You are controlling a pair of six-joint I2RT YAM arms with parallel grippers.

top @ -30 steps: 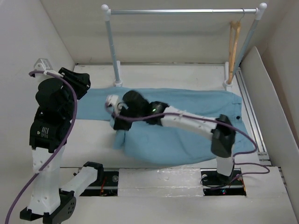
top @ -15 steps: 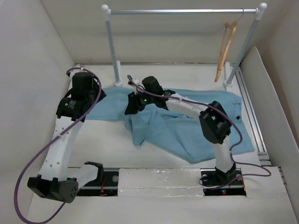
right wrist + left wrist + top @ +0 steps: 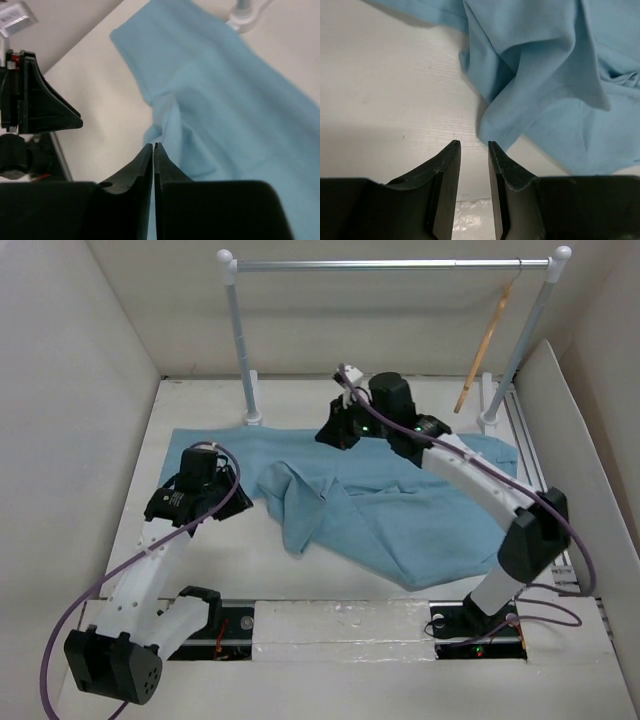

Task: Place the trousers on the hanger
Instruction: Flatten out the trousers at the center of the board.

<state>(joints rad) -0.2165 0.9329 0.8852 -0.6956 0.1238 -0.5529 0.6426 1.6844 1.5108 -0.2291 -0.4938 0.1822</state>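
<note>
Just ahead of the left claw [image 3: 474, 146], the trousers [image 3: 555, 75] lie bunched.

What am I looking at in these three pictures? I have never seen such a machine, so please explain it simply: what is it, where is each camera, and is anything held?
This is a robot: a left arm and a right arm, fixed at the near edge of a white table. The wide picture comes from a camera above and behind them. The other two come from small cameras on the wrists, so the dark shapes at the bottom there are each arm's own two fingers. On the table lie the light blue trousers, spread out and partly rumpled. A wooden hanger hangs from the metal rail at the back right. The left gripper is slightly open over bare table, beside a fold of the cloth. The right gripper is shut, above the trousers. Neither holds anything.
</note>
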